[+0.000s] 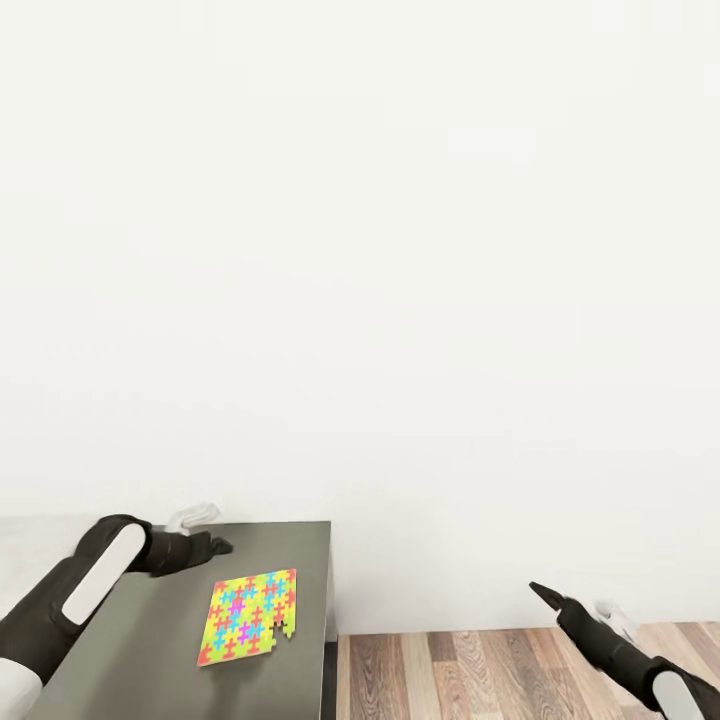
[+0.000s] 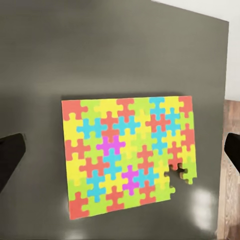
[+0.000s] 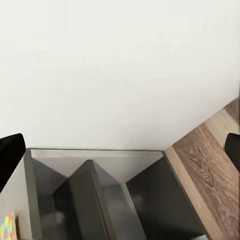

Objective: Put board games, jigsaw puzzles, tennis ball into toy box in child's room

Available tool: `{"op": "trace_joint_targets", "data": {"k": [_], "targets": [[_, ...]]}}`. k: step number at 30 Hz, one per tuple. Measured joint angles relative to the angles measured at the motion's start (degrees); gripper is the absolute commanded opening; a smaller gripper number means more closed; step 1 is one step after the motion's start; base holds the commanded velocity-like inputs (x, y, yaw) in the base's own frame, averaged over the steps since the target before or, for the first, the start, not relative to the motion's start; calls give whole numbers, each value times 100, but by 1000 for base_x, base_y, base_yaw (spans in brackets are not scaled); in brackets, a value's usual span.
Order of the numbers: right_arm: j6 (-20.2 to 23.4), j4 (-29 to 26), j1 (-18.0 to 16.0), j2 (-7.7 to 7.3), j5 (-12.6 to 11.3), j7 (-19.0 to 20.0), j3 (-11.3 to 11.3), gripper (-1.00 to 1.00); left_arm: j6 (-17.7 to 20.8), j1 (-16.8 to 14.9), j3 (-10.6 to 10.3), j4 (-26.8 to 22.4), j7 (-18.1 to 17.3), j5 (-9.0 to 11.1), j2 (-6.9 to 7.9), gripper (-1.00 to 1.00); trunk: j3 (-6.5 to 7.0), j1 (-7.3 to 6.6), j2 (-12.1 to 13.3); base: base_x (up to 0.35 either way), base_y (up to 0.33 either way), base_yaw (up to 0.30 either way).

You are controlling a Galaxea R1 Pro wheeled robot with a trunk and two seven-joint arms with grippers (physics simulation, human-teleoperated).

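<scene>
The left hand (image 1: 222, 546) ends in dark tips bunched together in the head view, too small to tell whether they are parted. The dark surface (image 1: 140, 640) runs off the lower edge, its near end unseen. The right hand (image 1: 541, 592) shows as one dark point, its fingers indistinguishable. In the right wrist view the jigsaw puzzle (image 3: 8, 226) is a sliver cut by the frame edge
</scene>
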Motion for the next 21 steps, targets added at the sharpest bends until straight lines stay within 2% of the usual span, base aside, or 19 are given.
{"op": "trace_joint_targets", "data": {"k": [3,9,16,21], "targets": [[47,-42,-288,121,-3,-545,157,100,-12,-2,5,35,89,-87,-29,100,-1,0,0,0,0,0],[70,-41,-564,200,-7,-1280,379,100,-34,-2,9,70,144,-133,-45,100,-3,0,0,0,0,0],[72,-59,-808,221,-5,-1607,578,100,-72,-3,7,86,158,-162,-59,100,-4,0,0,0,0,0],[109,-99,-971,176,63,-1660,942,100,-89,-6,3,264,162,-224,-71,100,-4,0,0,0,0,0]]}}
